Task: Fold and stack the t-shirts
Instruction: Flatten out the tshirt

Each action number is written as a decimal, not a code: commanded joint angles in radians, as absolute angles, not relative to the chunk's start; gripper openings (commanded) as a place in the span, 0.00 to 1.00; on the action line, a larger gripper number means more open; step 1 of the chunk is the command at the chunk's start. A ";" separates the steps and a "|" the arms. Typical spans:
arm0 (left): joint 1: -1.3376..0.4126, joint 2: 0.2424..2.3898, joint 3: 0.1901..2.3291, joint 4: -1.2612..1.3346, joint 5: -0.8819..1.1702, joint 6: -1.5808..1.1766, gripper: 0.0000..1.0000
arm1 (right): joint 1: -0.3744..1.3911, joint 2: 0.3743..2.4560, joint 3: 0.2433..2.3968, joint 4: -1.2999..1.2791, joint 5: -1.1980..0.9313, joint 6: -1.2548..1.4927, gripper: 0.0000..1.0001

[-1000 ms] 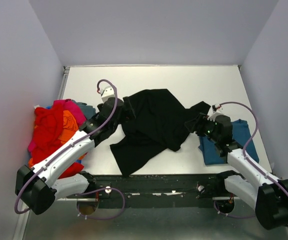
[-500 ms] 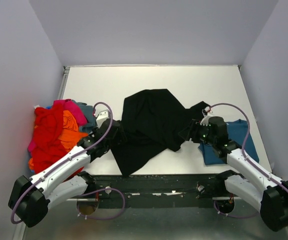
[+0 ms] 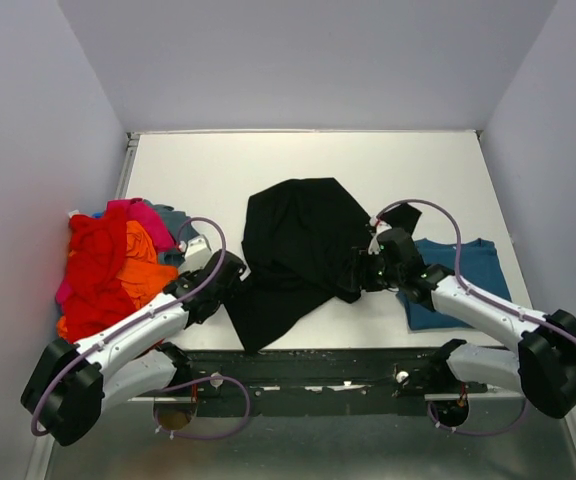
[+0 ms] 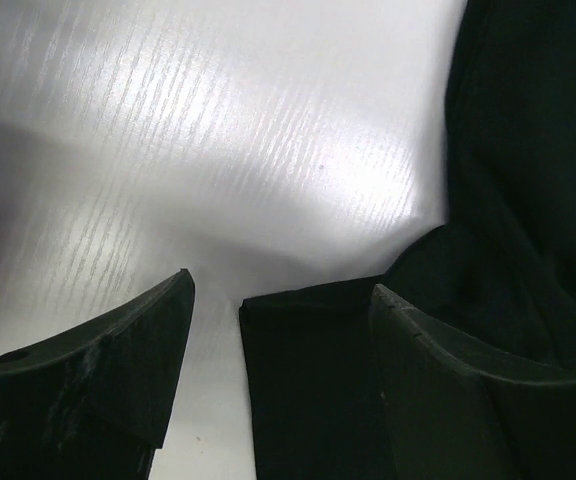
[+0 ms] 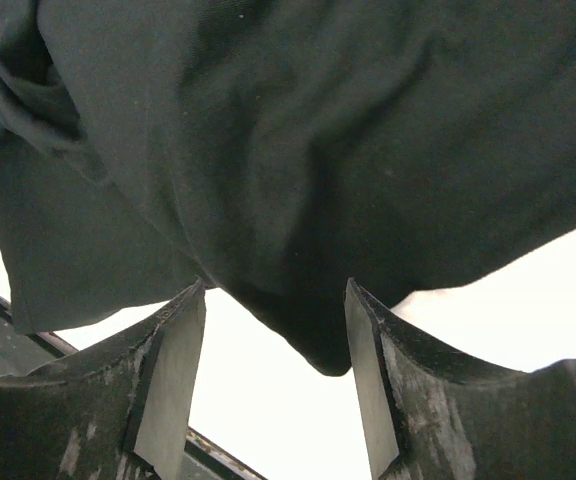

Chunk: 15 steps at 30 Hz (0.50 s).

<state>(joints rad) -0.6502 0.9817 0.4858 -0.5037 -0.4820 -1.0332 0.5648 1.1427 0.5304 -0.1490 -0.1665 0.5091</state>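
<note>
A black t-shirt (image 3: 298, 250) lies crumpled in the middle of the white table (image 3: 298, 160); no print shows on it. My left gripper (image 3: 236, 277) is open at the shirt's left edge, and in the left wrist view (image 4: 283, 330) a flat black corner (image 4: 308, 390) lies between the fingers. My right gripper (image 3: 353, 275) is open at the shirt's right lower edge; in the right wrist view (image 5: 273, 340) a hanging black fold (image 5: 318, 330) sits between the fingers. A teal-blue shirt (image 3: 463, 280) lies flat at the right. Red, orange, pink and grey-blue shirts (image 3: 108, 265) are piled at the left.
The table's near edge has a dark metal rail (image 3: 318, 365) with both arm bases and purple cables. Grey walls close in the table on the left, back and right.
Both arms drew in toward the black shirt's lower part: the left gripper came down and nearer, the right gripper moved left onto the shirt's right edge, uncovering the teal-blue shirt.
</note>
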 commanded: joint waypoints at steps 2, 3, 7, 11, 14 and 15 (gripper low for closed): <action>-0.652 1.055 0.462 -0.416 -0.511 -1.057 0.81 | 0.617 1.210 0.584 -0.199 -0.095 0.482 0.61; -0.652 1.075 0.463 -0.410 -0.511 -1.057 0.79 | 0.623 1.225 0.591 -0.205 -0.088 0.479 0.59; -0.649 1.133 0.463 -0.367 -0.505 -1.037 0.67 | 0.638 1.265 0.612 -0.218 -0.094 0.472 0.44; -0.649 1.149 0.462 -0.342 -0.506 -1.032 0.36 | 0.638 1.235 0.629 -0.225 -0.089 0.477 0.05; -0.650 1.125 0.468 -0.348 -0.515 -1.023 0.00 | 0.638 1.215 0.676 -0.274 -0.045 0.477 0.01; -0.650 1.111 0.474 -0.354 -0.521 -1.022 0.00 | 0.638 1.213 0.699 -0.294 -0.031 0.471 0.01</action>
<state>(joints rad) -0.6495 1.1427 0.4686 -0.3725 -0.4866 -1.0290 0.6296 1.2472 0.6132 -0.2245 -0.1020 0.4812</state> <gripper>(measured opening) 0.138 0.014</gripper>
